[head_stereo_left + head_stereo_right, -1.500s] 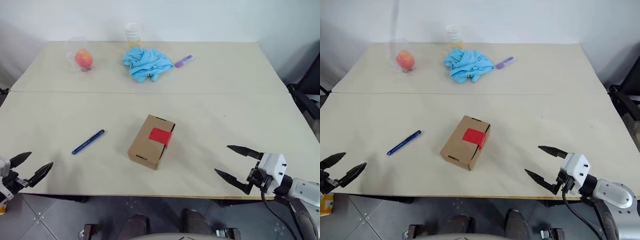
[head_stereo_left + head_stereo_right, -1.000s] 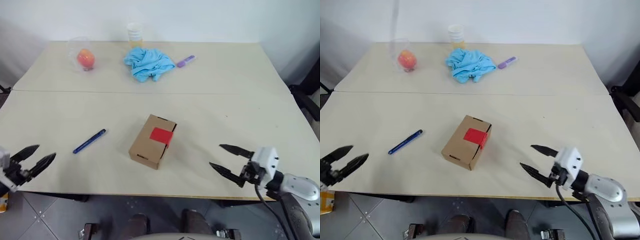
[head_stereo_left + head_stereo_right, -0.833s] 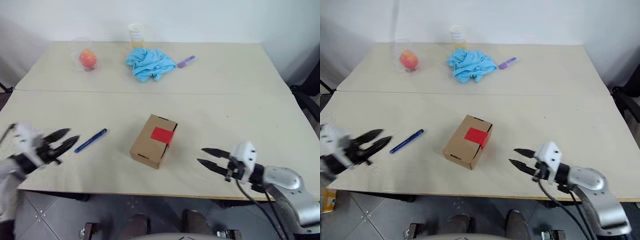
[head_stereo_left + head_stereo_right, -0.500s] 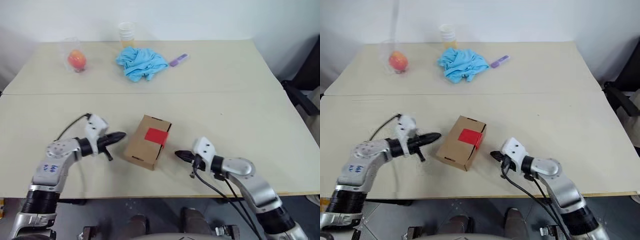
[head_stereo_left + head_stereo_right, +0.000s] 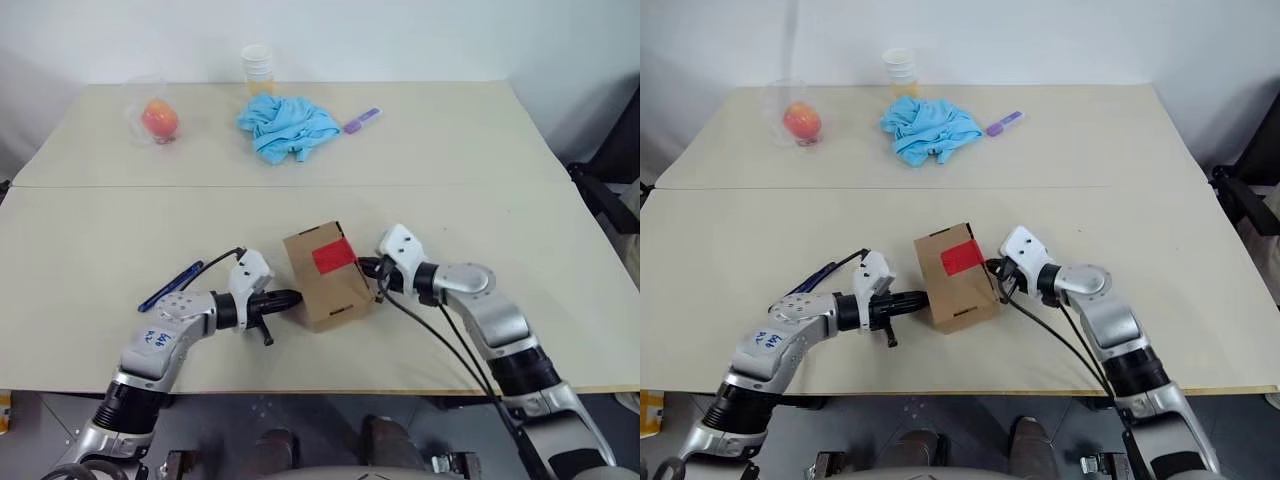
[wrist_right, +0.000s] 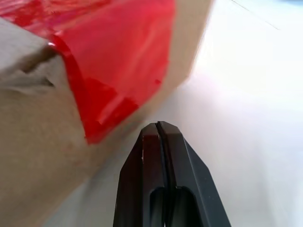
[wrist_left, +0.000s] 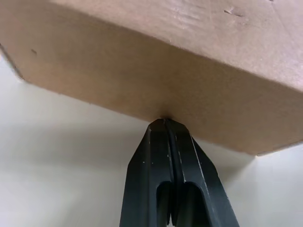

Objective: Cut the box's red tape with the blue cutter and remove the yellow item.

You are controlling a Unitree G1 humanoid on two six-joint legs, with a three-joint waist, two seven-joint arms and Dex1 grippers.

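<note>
meanwhile the cardboard box [image 5: 328,278] sat near the front middle of the table [image 5: 480,180], squeezed between the two arms. the left gripper [image 5: 290,297] had its black fingers pressed together, holding nothing, with the tips against the box's plain left face; the left wrist view showed the joined tips [image 7: 165,124] touching bare cardboard. the right gripper [image 5: 366,266] was likewise pressed together and empty, its tip at the box's right side, just beside where the red tape [image 5: 333,257] folded over the top edge.

the blue cutter [image 5: 170,285] lay on the table to the robot's left of the box, partly hidden behind the left forearm, its long axis running from near-left to far-right, toward the box. it was untouched. the left arm was plainly the nearer one to it, so picking it up would probably fall to that arm, which would have to draw back from the box and spread its fingers first. the tape looked uncut, and the box was taped shut.
</note>
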